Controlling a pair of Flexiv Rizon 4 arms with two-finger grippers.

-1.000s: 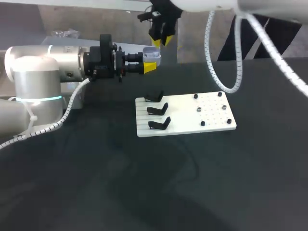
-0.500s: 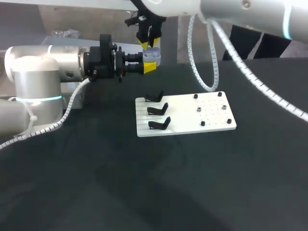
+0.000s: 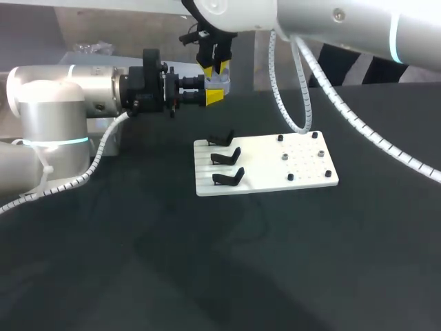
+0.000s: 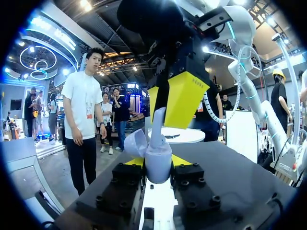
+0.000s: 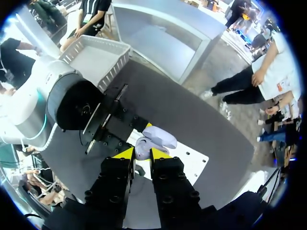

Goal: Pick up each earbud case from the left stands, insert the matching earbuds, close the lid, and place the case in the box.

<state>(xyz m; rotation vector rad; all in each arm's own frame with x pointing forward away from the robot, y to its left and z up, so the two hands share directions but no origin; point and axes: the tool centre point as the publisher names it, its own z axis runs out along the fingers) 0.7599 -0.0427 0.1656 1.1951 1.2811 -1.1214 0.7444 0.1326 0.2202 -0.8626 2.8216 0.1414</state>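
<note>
Stretching under both arms, the black table (image 3: pixel 138 262) carries a white rectangular board (image 3: pixel 275 172) with three small black stands (image 3: pixel 227 156), well below and apart from both grippers. The left arm (image 3: pixel 69 96) lies level and the right arm (image 3: pixel 331 27) comes down from above it. The left gripper (image 4: pixel 159 161) is clamped on a pale lilac plastic earbud case (image 5: pixel 154 139), its lid standing open. The right gripper (image 5: pixel 140 153) hangs just above this case, fingers nearly together and pinching what seems to be a slim white earbud (image 4: pixel 157 125), whose lower end touches the open case.
</note>
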